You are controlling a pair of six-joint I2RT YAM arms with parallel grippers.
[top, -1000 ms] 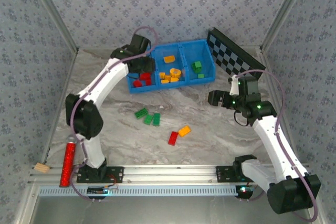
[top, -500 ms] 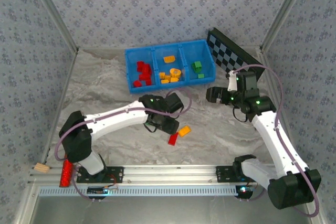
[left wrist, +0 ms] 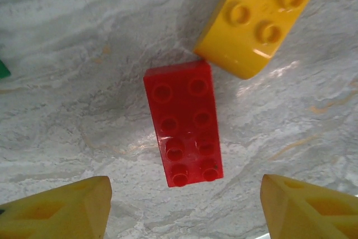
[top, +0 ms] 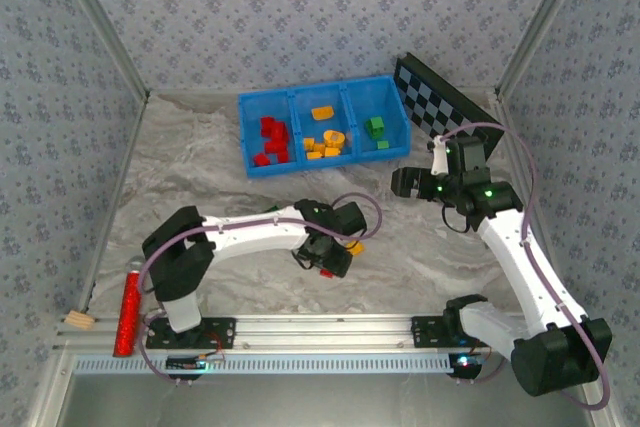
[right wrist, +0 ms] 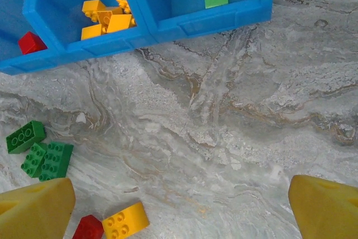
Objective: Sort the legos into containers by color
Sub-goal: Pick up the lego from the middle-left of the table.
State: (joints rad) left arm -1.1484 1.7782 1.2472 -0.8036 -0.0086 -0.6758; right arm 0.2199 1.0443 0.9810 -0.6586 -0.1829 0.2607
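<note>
**Overhead view.** The blue tray (top: 300, 168) lies at the far middle of the table (top: 200, 177), with the checkered board (top: 440, 107) just to its right. I read its three compartments from left to right as red bricks (top: 270, 140), yellow bricks (top: 325, 142) and green bricks (top: 375, 127). My left arm reaches across the near middle of the table. The left gripper (top: 328, 257) points down over a loose red brick (top: 326, 272), and a loose yellow brick (top: 355, 245) lies just beside it. My right gripper (top: 400, 184) hangs above bare table, near the tray's right front corner and well apart from the loose bricks.

**Left wrist view.** The loose red brick lies flat, studs up, between the two yellow fingertips (left wrist: 61, 211), with its near end about level with them. Neither fingertip touches it. The jaws stand apart, wider than the brick, and hold nothing. The loose yellow brick lies beyond, studs up, with one corner at the red brick's far right corner. I cannot tell whether the two touch.

**Right wrist view.** The jaws are spread wide, with nothing but table between them. The tray's front wall runs across the top. A cluster of loose green bricks (right wrist: 55, 160) sits on the table in front of the tray, at the left. The loose red and yellow bricks lie near that cluster, at the lower left edge.
</note>
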